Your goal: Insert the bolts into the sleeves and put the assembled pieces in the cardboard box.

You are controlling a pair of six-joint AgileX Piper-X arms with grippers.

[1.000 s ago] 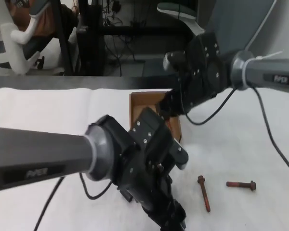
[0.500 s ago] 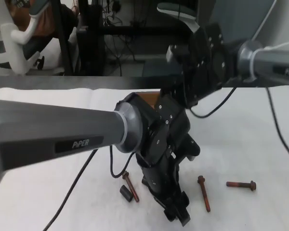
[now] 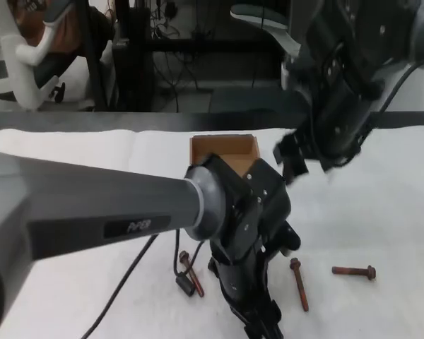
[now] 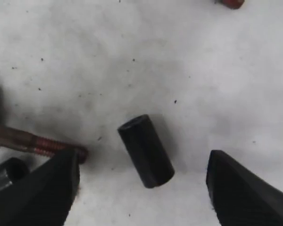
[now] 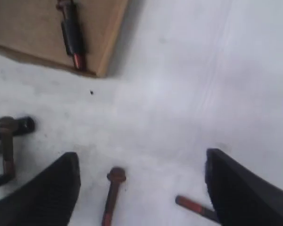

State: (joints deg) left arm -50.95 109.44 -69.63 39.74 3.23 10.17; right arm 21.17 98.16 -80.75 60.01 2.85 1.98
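Left gripper (image 4: 142, 162) is dropping wide open around the sleeve (image 4: 145, 149) lying on the cloth (image 4: 203, 70) while the right gripper (image 5: 141, 157), open and empty, is backing off the box (image 3: 220, 148), so pickup's probably next.

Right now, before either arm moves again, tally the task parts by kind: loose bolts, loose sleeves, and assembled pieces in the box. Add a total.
loose bolts: 3
loose sleeves: 3
assembled pieces in the cardboard box: 1
Total: 7
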